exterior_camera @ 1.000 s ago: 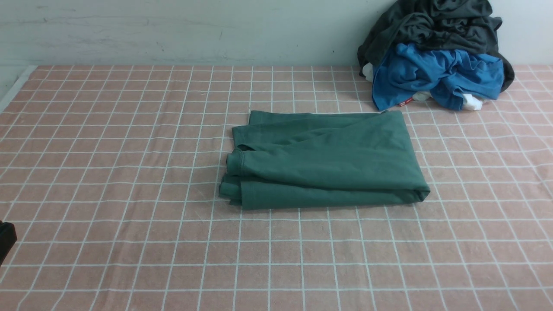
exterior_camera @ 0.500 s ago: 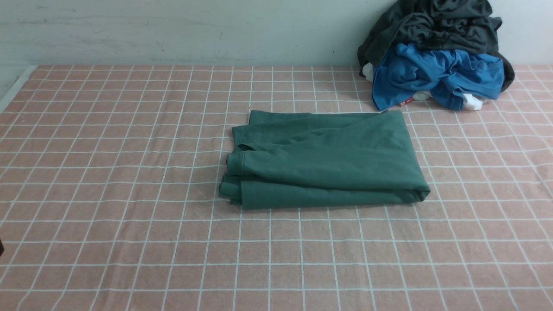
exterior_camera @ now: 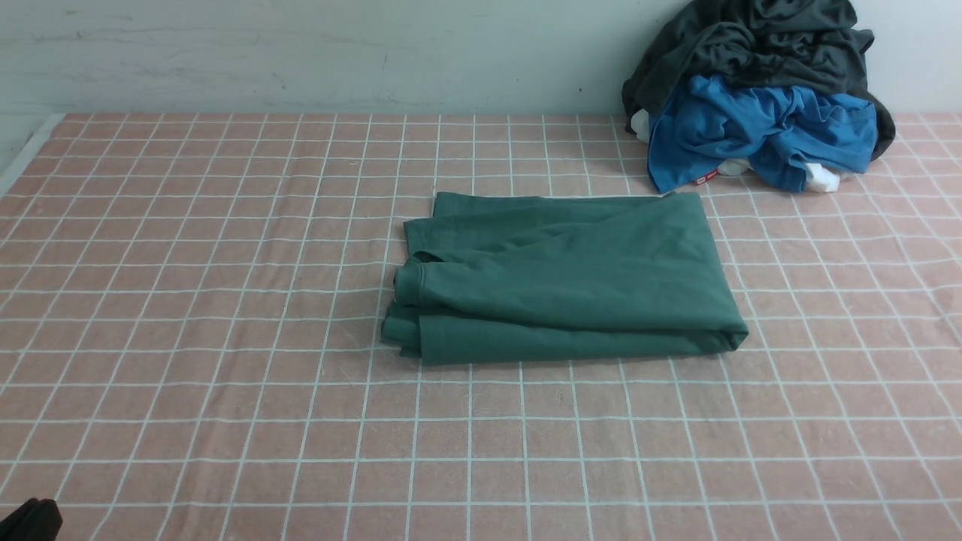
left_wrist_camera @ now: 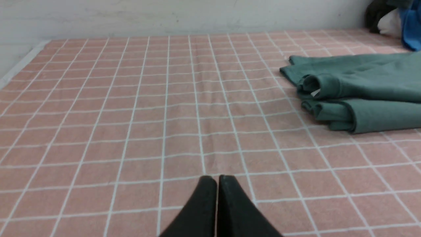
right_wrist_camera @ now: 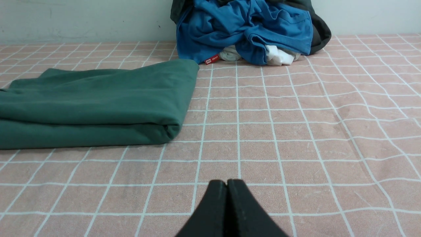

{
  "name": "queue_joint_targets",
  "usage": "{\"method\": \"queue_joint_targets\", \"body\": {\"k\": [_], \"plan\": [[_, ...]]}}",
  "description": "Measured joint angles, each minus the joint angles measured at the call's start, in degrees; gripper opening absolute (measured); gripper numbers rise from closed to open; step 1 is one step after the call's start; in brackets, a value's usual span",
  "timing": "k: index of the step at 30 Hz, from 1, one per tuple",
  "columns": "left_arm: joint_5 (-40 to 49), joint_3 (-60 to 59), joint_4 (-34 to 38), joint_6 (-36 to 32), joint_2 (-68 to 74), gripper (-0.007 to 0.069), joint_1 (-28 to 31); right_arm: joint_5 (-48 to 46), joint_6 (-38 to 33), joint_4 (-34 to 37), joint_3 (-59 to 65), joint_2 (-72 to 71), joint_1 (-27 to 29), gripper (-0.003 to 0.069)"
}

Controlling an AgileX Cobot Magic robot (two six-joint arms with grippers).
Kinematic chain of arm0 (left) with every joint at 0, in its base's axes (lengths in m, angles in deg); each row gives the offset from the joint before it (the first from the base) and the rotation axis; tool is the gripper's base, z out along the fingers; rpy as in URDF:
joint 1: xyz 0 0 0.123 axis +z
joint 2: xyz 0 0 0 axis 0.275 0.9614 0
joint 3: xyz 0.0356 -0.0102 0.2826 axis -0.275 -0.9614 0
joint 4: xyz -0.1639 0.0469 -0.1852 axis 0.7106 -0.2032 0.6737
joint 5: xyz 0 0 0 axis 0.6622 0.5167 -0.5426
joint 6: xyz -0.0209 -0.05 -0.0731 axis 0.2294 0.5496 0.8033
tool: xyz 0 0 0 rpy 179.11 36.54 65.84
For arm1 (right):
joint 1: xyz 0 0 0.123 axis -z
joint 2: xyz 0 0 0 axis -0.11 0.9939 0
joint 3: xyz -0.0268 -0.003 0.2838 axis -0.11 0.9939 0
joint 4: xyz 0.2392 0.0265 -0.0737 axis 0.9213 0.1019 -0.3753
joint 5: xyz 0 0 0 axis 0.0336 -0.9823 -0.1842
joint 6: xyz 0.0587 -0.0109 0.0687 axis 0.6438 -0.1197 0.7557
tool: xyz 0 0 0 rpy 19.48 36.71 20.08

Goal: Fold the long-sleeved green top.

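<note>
Two end effectors, my left end effector (left_wrist_camera: pixel 217 179) and right end effector (right_wrist_camera: pixel 227 182), are hovering pressed together and empty near the counter's (exterior_camera: pixel 225 421) near edge. Ahead and between them, the green long-sleeved top (exterior_camera: pixel 564 282) is lying folded mid-counter, long axis running left to right, about equally far from either arm. Beyond, a blue garment (exterior_camera: pixel 759 128) is sitting at the far right corner.

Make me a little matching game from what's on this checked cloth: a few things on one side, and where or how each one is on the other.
Things:
1. green top
2. blue garment
3. dark garment
4. left claw

States:
A. heaped against the wall, topmost
B. shut, holding nothing
C. folded flat in the middle
D. crumpled under the dark one

Pairs: 1-C, 2-D, 3-A, 4-B
</note>
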Motion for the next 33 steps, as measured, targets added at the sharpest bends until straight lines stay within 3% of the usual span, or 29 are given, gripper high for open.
{"method": "queue_joint_targets", "body": {"k": [7, 33], "plan": [[5.47, 0.04, -0.53, 0.48, -0.05, -0.0008, 1.87, -0.16, 0.00, 0.00, -0.04, 0.00, 0.00, -0.0014], [5.24, 0.04, -0.58, 0.24, -0.05, -0.0007, 1.87, -0.16, 0.05, 0.00, -0.04, 0.00, 0.00, -0.0014]]}}
